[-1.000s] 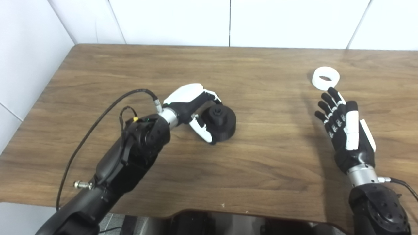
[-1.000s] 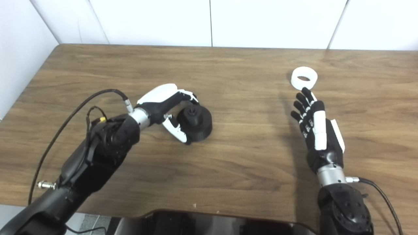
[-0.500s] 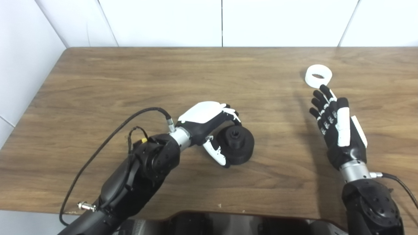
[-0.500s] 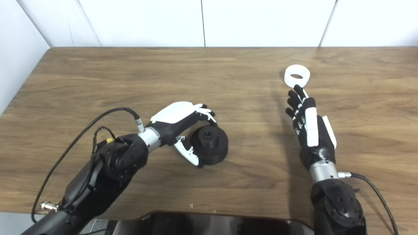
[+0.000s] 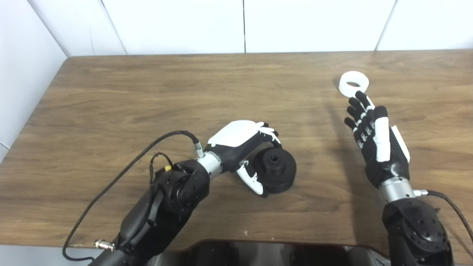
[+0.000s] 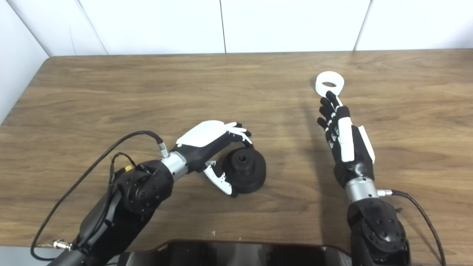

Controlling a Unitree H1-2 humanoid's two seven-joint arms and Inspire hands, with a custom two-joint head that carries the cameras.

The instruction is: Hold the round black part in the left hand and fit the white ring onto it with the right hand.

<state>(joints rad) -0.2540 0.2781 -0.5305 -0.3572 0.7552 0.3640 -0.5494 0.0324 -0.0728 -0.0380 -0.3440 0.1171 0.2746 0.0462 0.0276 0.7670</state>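
On the table [image 5: 147, 96] little of the job looks done: my left hand [image 5: 242, 147] curls around the round black part [image 5: 278, 169], fingers over its far side and thumb near, though I cannot tell if the grip is firm. My right hand [image 5: 375, 138] is spread, holding nothing, fingertips just short of the white ring [image 5: 354, 83] lying flat.

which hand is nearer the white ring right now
Right. The right hand is open with its fingertips just short of the white plastic ring. The left hand is far off toward the table's middle, wrapped around the round black part.
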